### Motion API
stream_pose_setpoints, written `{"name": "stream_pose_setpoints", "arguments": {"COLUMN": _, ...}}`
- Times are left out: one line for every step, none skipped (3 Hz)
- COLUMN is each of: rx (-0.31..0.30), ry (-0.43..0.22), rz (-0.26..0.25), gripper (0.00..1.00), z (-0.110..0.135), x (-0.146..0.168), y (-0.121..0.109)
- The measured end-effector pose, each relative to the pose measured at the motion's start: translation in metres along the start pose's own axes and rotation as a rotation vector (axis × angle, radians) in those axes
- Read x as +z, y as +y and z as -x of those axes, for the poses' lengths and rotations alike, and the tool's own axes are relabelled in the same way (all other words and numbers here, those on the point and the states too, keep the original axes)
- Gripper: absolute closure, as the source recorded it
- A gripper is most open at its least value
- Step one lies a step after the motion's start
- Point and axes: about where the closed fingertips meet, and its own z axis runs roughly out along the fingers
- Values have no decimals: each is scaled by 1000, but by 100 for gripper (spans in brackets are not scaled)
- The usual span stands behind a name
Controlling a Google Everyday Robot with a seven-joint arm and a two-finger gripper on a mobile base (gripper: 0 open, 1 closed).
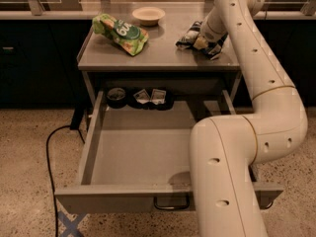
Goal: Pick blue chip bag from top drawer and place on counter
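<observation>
The blue chip bag [189, 34] lies on the counter [148, 53] at its right side, dark blue and white, crinkled. My gripper [207, 42] is over the bag's middle, low over the counter, with the white arm reaching down onto it from above; the wrist hides where it meets the bag. The top drawer [92, 142] stands pulled wide open below the counter. Its wire handle [171, 203] shows on the front panel.
A green-and-white snack bag [121, 32] lies on the counter's left side, with a pale bowl [148, 15] behind it. A dark round can [117, 96] and small dark packets [150, 98] sit at the drawer's back. A black cable [52, 142] runs across the floor at the left.
</observation>
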Motion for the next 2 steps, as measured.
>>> {"name": "stream_pose_setpoints", "arguments": {"rx": 0, "ry": 0, "rz": 0, "gripper": 0, "z": 0, "x": 0, "y": 0}}
{"name": "stream_pose_setpoints", "arguments": {"rx": 0, "ry": 0, "rz": 0, "gripper": 0, "z": 0, "x": 0, "y": 0}}
